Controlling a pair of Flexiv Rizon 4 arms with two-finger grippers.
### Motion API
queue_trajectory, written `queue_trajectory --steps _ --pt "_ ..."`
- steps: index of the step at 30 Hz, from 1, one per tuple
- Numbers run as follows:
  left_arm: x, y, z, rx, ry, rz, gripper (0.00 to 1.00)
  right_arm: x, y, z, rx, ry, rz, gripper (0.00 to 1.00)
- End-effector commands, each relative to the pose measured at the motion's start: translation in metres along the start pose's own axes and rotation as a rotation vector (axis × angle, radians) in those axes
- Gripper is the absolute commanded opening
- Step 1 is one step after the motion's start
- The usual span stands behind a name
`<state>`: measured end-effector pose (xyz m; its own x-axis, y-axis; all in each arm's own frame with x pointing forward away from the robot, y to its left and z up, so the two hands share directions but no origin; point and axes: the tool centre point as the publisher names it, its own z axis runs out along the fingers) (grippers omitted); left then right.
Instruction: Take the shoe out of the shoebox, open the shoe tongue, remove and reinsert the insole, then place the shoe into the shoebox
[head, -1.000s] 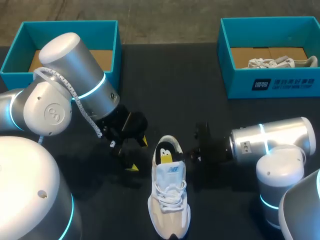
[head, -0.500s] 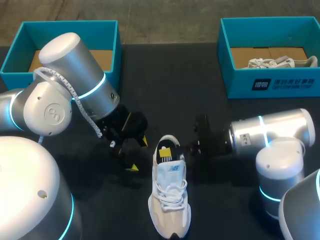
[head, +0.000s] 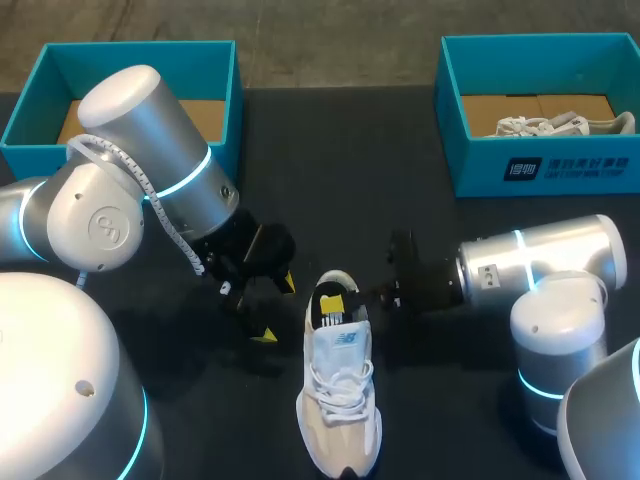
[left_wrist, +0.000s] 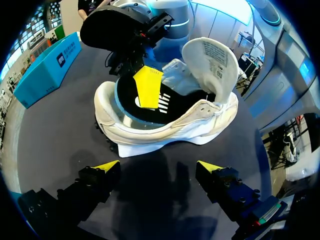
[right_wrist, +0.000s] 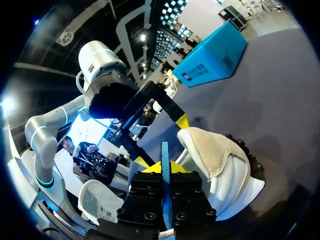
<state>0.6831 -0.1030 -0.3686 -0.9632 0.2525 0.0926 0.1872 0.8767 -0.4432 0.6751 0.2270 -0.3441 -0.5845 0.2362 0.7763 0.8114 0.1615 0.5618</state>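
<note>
A white and beige shoe (head: 340, 400) lies mid-table, heel toward the back. In the left wrist view its tongue (left_wrist: 210, 55) stands folded up and the black insole (left_wrist: 175, 102) lies inside. My right gripper (head: 337, 303) comes in from the right, its yellow tips in the heel opening, shut on the insole's edge (right_wrist: 165, 155), which shows as a thin strip between the fingers. My left gripper (head: 276, 310) hangs open above the table just left of the heel; the shoe (left_wrist: 165, 125) is ahead of its spread fingers, untouched.
A teal shoebox (head: 560, 165) at the back right holds another white shoe (head: 560, 125). A second teal box (head: 140, 55) stands at the back left, partly behind my left arm. Dark table surface lies between the boxes.
The insole was in the shoe a second ago and still lies there. My right arm shifted slightly toward the back. The left arm has not moved.
</note>
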Motion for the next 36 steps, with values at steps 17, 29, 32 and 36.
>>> queue_trajectory --steps 17,29,32,36 --pt "0.002 0.0 0.0 -0.002 -0.003 0.0 1.0 0.008 -0.008 0.005 -0.007 -0.024 0.007 0.38" --pt "0.002 0.0 0.0 -0.002 -0.003 0.0 1.0 0.011 0.008 0.003 0.0 -0.047 -0.034 0.45" --pt "0.002 0.0 0.0 -0.002 -0.003 0.0 1.0 0.014 0.012 0.004 -0.001 -0.056 -0.049 0.45" --pt "0.002 0.0 0.0 -0.002 -0.003 0.0 1.0 0.017 0.016 0.004 -0.001 -0.073 -0.059 0.47"
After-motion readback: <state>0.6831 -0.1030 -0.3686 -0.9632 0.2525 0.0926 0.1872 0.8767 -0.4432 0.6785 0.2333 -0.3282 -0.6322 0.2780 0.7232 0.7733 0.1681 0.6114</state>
